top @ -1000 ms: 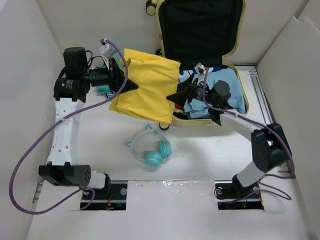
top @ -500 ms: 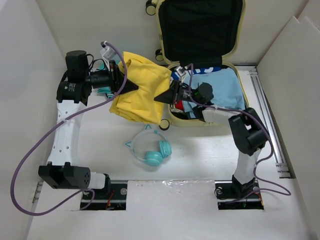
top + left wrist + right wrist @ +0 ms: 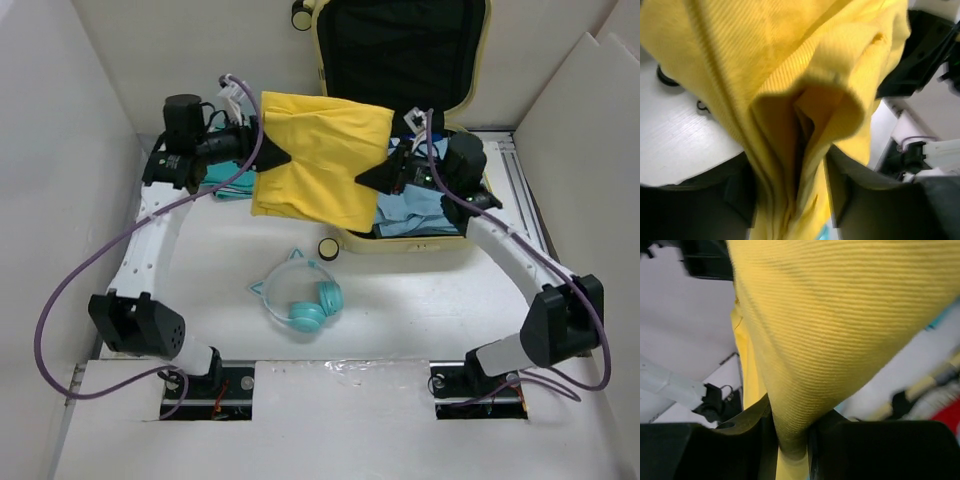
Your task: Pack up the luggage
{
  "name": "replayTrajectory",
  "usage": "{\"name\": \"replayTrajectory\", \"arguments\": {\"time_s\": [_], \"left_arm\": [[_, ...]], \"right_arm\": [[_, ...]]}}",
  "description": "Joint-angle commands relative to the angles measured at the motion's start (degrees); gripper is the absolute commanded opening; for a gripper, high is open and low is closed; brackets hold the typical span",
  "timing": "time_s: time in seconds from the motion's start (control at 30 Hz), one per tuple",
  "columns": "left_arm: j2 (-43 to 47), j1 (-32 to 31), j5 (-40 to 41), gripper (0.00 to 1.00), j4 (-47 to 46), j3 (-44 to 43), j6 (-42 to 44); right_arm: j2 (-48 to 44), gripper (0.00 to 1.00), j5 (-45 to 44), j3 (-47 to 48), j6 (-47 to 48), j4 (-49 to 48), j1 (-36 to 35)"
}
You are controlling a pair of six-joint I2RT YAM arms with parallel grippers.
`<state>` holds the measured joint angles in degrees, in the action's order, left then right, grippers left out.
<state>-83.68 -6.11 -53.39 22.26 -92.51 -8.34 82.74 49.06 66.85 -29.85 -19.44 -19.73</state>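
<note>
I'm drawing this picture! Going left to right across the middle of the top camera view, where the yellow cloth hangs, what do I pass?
left gripper → yellow cloth → right gripper → light-blue clothes lying in the luggage
</note>
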Motion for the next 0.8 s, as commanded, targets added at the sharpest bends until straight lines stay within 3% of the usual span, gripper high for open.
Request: {"name": "replayTrajectory", "arguments": {"time_s": [0.0,0.07,0.1,0.13,0.17,0.2,0.23,0.27,0.37,0.47,0.63,0.77], "left_arm": [[-1.48,-3.90,7.32,0.47,-5.56,-3.02,-2.57],[-3.58,-6.36,11.53,0.71,-4.52,-3.90,0.76],[-6.55,-8.02,13.72,0.81,-2.85,-4.69,1.91],[-8.24,-8.04,15.66,0.86,-0.84,-7.39,2.79],[-11.21,-8.04,17.77,0.97,3.27,-9.86,4.11],[-12.20,-8.04,18.66,0.97,5.05,-9.88,4.99],[-12.21,-8.04,19.63,1.00,6.20,-10.49,5.96],[-12.21,-8.04,20.16,1.00,6.74,-10.50,7.01],[-10.11,-8.04,21.56,1.00,6.74,-7.87,10.00],[-7.12,-8.04,22.27,1.00,7.80,-6.03,11.94],[-4.21,-6.37,23.32,1.00,6.48,-2.59,12.56],[-4.21,-6.37,23.85,1.00,6.48,-1.97,13.08]], "right_arm": [[-0.66,0.00,-1.77,6.95,11.80,19.28,8.55],[2.06,0.00,1.55,10.91,16.72,28.27,12.32],[4.34,0.00,2.44,17.63,20.58,41.54,16.69],[10.71,0.00,1.92,22.14,29.93,49.68,18.74],[18.87,0.00,-0.34,31.49,39.94,64.99,21.63],[18.95,0.00,-2.54,31.59,40.04,65.14,22.44],[27.13,0.00,-5.52,40.72,47.44,77.94,22.45],[30.43,0.00,-8.25,43.77,48.56,81.20,22.45],[36.24,0.00,-12.92,46.43,44.28,80.61,24.82],[36.26,0.00,-15.92,46.44,42.16,80.09,26.66],[38.45,0.00,-24.95,53.45,43.38,82.89,26.67],[40.31,0.00,-27.08,59.54,44.69,85.97,23.07]]}}
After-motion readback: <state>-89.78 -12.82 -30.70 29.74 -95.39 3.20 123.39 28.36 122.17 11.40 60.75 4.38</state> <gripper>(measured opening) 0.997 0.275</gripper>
